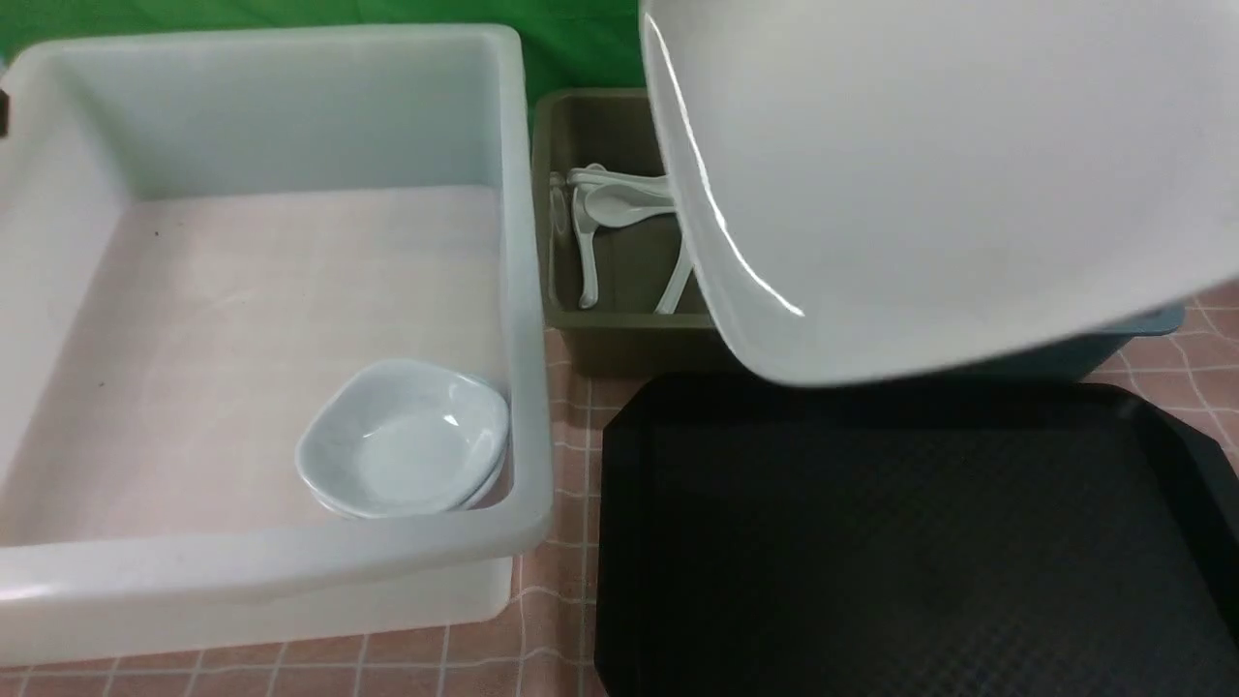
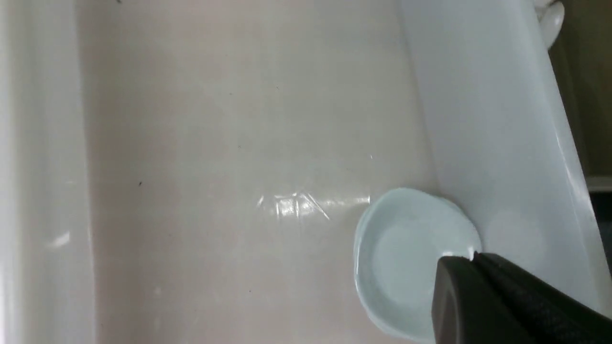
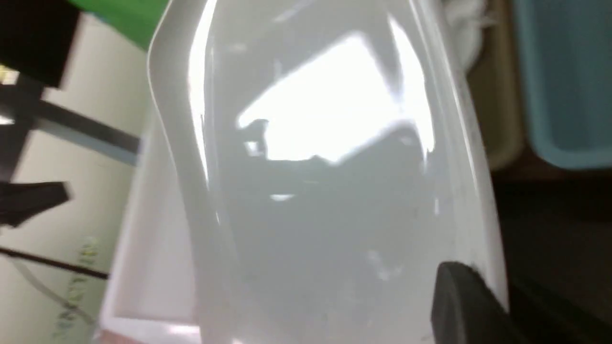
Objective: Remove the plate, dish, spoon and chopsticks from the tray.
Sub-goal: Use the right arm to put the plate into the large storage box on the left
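Over pink checked cloth (image 1: 571, 581), my right gripper (image 3: 466, 301) pinches the plate's (image 1: 929, 174) rim, holding it tilted above the tray's (image 1: 871, 542) far edge, with the white tub (image 1: 528, 290) to its left.

Staged robot test setup, lab-like, imitating canteen dish-return station. Green backdrop cloth (image 1: 581, 39) behind; pink checked tablecloth (image 1: 571, 581) over surface. Sorting bins side by side: big white tub (image 1: 528, 290), olive tub (image 1: 619, 339), blue tub (image 1: 1152, 321). Black tray (image 1: 871, 542) in front. Plain white tableware only: plate (image 1: 920, 194), stacked small dishes (image 1: 407, 450), soup spoons (image 1: 615, 203). Black frame struts (image 3: 86, 125) against pale wall (image 3: 100, 86).
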Controlling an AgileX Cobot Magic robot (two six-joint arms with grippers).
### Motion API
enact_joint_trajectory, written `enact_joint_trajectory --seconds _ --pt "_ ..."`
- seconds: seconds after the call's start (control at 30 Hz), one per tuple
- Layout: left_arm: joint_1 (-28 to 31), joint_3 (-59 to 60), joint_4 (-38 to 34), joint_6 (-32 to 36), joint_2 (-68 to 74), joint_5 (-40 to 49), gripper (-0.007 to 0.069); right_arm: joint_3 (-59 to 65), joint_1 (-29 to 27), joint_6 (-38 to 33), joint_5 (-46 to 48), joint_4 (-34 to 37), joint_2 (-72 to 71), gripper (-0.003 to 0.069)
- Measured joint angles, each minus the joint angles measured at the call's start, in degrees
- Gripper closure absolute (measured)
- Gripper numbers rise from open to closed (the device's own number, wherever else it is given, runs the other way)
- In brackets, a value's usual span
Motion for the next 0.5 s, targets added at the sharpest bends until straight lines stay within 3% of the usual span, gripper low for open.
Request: enact_joint_trajectory --seconds 0.07,0.23,0.37,0.5 --pt "3.21 -0.01 -2.65 0.29 0.0 -1.25 0.062 -1.54 4.42 -0.6 -1.69 1.97 1.45 0.0582" --pt "10.94 -0.01 -10.08 0.55 -0.06 -3.31 0.062 -6.74 21.37 -0.67 -11.07 2.44 9.77 0.0582" --pt "15.43 -0.01 -11.28 0.55 -0.06 -3.68 0.062 -13.88 34.03 0.46 -21.32 1.72 20.74 0.0582" --pt "18.09 -0.01 -10.86 -0.28 -0.06 -4.06 0.062 -23.65 42.65 4.21 -30.58 -0.1 33.61 0.0582"
